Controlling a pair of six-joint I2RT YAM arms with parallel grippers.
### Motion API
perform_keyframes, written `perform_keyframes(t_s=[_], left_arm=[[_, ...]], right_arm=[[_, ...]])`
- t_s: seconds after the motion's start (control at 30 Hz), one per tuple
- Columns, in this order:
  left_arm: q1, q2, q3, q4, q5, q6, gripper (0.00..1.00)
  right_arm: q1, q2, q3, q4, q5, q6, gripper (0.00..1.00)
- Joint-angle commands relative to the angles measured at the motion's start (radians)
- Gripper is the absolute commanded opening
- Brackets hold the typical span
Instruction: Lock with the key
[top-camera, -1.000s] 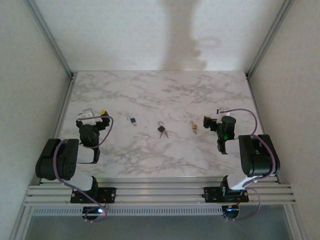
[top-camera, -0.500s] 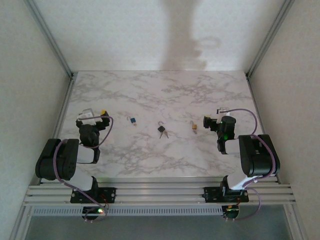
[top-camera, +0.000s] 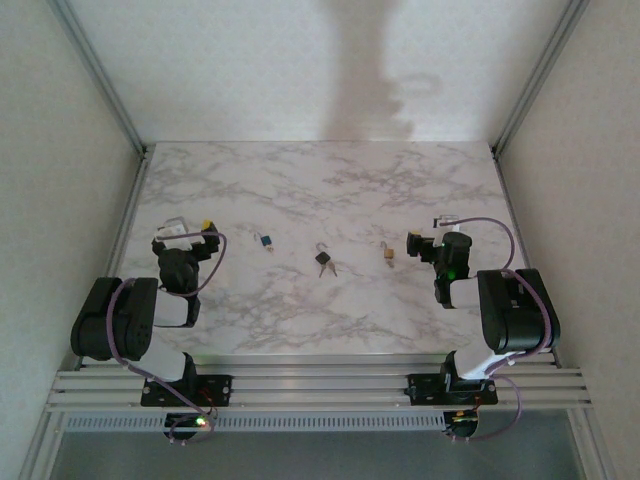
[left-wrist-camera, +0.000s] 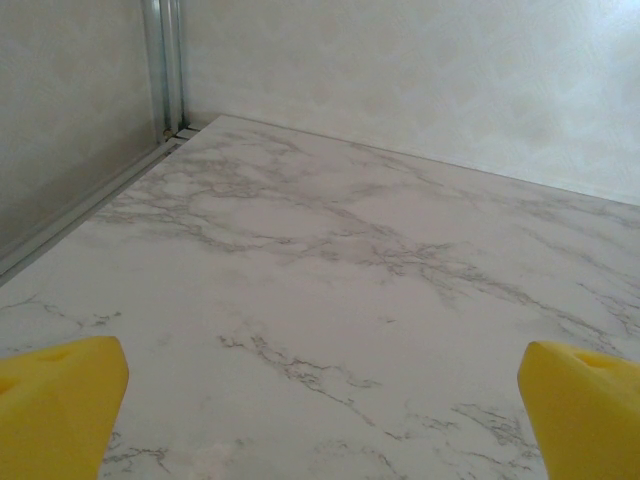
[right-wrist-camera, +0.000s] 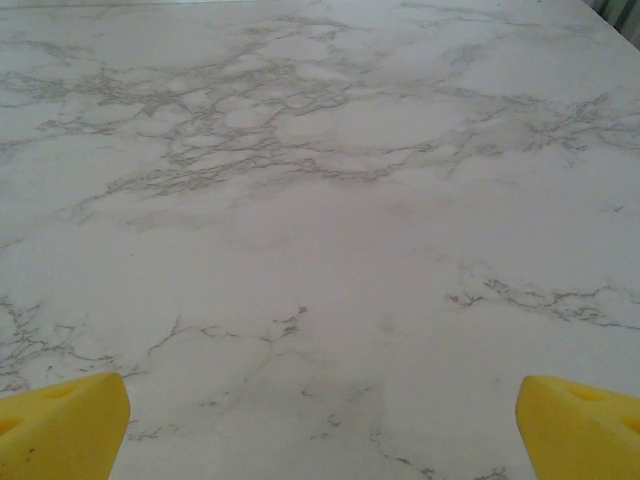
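A small black padlock (top-camera: 322, 259) lies near the middle of the marble table (top-camera: 320, 190), its shackle pointing away from the arms. Two keys (top-camera: 333, 269), tiny and pale, lie against the padlock's near side. My left gripper (top-camera: 190, 229) hovers at the left side of the table, well to the left of the padlock. In the left wrist view it (left-wrist-camera: 320, 410) is open, with bare marble between its yellow fingertips (left-wrist-camera: 60, 395). My right gripper (top-camera: 430, 233) sits at the right side, open (right-wrist-camera: 320, 420), with only marble between its yellow fingertips (right-wrist-camera: 65, 425).
A blue mini padlock (top-camera: 265, 240) lies between the left gripper and the black padlock. A brass mini padlock (top-camera: 388, 253) lies just left of the right gripper. White walls and metal rails (top-camera: 128, 220) close in the table on three sides.
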Motion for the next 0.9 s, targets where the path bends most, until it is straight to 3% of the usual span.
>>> perform_keyframes(t_s=[0.0,0.13,0.3,0.37,0.47,0.57,0.7,0.8,0.87], left_arm=[[0.008,0.005,0.000,0.019,0.025,0.010,0.99],[0.002,-0.018,0.001,0.002,0.025,0.018,1.00],[-0.039,-0.209,0.074,-0.262,-0.018,0.050,1.00],[-0.043,-0.309,0.097,-0.351,-0.036,-0.011,0.99],[-0.045,-0.468,0.115,-0.453,-0.013,-0.145,1.00],[-0.045,-0.624,0.147,-0.603,-0.043,-0.352,0.99],[-0.041,-0.829,0.174,-0.921,-0.227,-0.789,1.00],[-0.040,-0.987,0.120,-1.048,-0.244,-0.950,0.99],[-0.040,-1.059,0.064,-0.980,-0.169,-0.907,0.99]], right_arm=[[-0.002,-0.016,0.016,0.000,-0.008,0.006,0.99],[-0.001,-0.019,0.008,0.015,-0.016,0.000,0.99],[0.007,-0.154,-0.004,-0.074,0.010,-0.002,0.99],[0.032,-0.216,0.008,-0.143,0.030,-0.024,0.99],[0.123,-0.323,0.021,-0.193,0.120,-0.056,0.99],[0.153,-0.442,0.127,-0.383,0.026,0.045,0.99],[0.152,-0.537,0.323,-0.676,-0.168,0.228,0.99],[0.150,-0.593,0.354,-0.774,-0.186,0.418,0.99],[0.149,-0.626,0.324,-0.793,-0.176,0.536,0.99]])
